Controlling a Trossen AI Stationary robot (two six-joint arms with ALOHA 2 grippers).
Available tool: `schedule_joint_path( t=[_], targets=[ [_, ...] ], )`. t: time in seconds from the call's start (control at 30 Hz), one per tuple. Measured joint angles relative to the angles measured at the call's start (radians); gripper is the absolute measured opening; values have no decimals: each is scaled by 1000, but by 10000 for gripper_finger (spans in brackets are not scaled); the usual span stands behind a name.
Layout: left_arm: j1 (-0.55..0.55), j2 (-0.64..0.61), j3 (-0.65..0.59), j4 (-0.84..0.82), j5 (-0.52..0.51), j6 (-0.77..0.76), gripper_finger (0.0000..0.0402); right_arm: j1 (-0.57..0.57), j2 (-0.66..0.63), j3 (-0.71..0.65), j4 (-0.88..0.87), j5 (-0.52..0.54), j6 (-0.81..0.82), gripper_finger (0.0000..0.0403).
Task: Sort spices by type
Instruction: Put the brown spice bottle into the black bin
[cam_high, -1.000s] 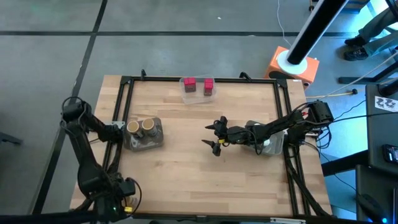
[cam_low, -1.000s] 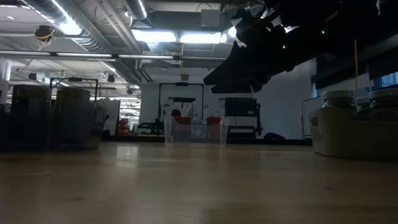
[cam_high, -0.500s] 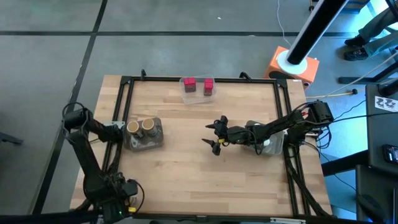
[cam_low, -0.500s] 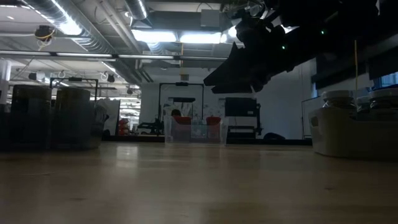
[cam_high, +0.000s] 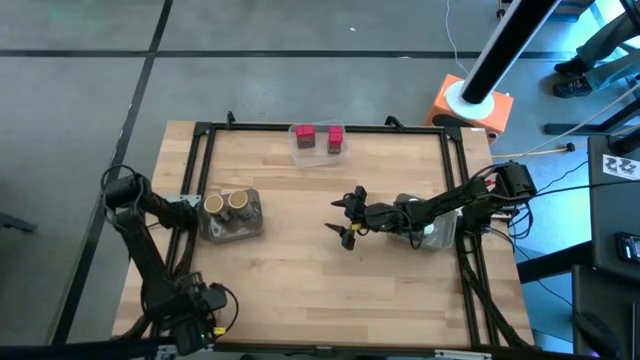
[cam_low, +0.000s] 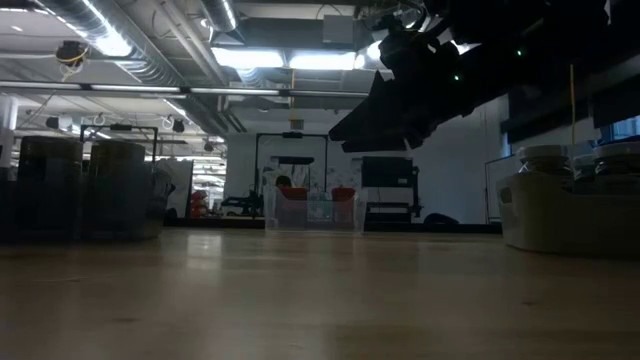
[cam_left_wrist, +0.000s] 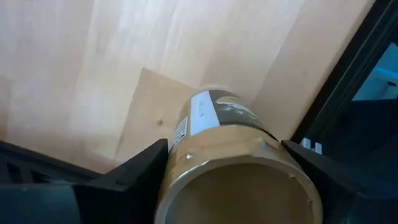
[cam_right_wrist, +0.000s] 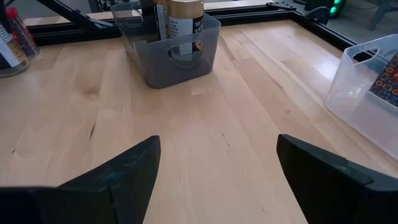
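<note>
Tan-brown round-topped cylinder (cam_left_wrist: 233, 180) sits between the left gripper's (cam_left_wrist: 224, 155) jaws; whether they clamp it I cannot tell; an off-centre close could tip it toward the black frame rail (cam_left_wrist: 336, 106) just beyond; right gripper (cam_high: 350, 215) hangs over mid-table, jaws apart, empty.

In the left wrist view, the picture's lower edge is cutting off the tan cylinder (cam_left_wrist: 233, 162); the right arm is hiding the clear jars (cam_high: 432, 232) from overhead.

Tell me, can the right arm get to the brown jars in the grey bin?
Probably yes: nothing stands between the open right tool and the grey bin, and the jars stand uncovered.
</note>
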Motion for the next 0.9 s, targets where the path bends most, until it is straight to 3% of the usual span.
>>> schedule_joint_path(
  t=[0.2, 0.5, 0.9],
  targets=[
    [40, -24, -2, -42, -2, 56, 261, 0, 0, 0, 0, 0, -3, 321],
    [113, -161, 0, -184, -14, 120, 261, 0, 0, 0, 1, 0, -13, 321],
    [247, -413, 0, -335, -171, 236, 263, 0, 0, 0, 2, 0, -13, 321]
  ],
)
